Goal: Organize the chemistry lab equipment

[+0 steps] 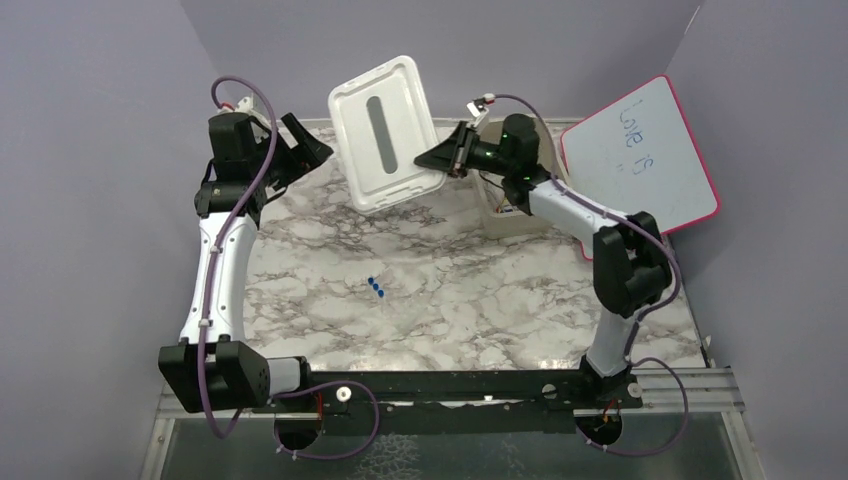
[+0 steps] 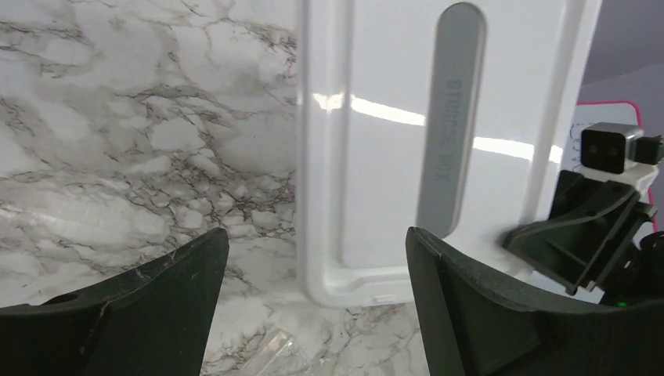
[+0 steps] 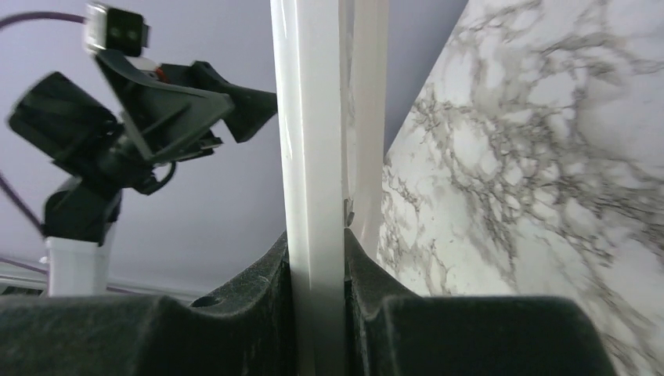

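From above, my right tool (image 1: 436, 160) is pinched on the right edge of the white lid (image 1: 380, 130), which hangs tilted above the back of the desk (image 1: 480, 310). My left tool (image 1: 308, 143) is spread wide just left of the lid and grips nothing. Three small blue pieces (image 1: 375, 287) lie on the desk in front of the lid, well apart from it. My left wrist camera shows both fingers far apart, the lid beyond them, and a clear piece (image 2: 270, 352) on the desk below the lid's near rim; I cannot tell what it is. My right wrist camera shows my fingers tight against the lid's rim, one on each side.
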`<state>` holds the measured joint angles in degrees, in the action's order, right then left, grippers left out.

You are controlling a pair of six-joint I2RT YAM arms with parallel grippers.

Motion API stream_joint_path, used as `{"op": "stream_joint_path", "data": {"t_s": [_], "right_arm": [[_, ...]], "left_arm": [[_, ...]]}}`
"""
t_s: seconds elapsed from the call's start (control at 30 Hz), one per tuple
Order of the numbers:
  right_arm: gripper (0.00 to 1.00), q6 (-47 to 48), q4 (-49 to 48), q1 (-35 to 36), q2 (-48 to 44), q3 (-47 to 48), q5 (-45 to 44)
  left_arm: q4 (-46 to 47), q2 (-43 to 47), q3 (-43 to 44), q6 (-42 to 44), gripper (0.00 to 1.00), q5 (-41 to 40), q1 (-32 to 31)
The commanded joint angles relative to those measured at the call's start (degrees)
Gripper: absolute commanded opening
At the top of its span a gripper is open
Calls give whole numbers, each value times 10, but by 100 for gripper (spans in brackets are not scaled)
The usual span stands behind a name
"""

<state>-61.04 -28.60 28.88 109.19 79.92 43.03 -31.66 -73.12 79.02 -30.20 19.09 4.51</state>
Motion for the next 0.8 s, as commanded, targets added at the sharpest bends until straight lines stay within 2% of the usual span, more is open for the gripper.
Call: {"op": "stream_joint_path", "data": {"t_s": [0.0, 0.1, 0.37, 0.6, 0.77], "right_arm": [[1, 17, 18, -81, -86, -46, 83], [1, 34, 50, -140, -130, -77, 102], [1, 71, 145, -272, -194, -115, 153], [1, 41, 150, -374, -233, -188, 194], [1, 35, 141, -408, -223, -209, 219]], "left_arm": [[120, -21, -60, -47, 85, 109, -6], [220, -42, -93, -95, 83, 136, -40], [339, -142, -65, -154, 83, 122, -167], [377, -261, -14, -180, 80, 95, -241], [386, -327, 24, -153, 79, 65, -281]]}}
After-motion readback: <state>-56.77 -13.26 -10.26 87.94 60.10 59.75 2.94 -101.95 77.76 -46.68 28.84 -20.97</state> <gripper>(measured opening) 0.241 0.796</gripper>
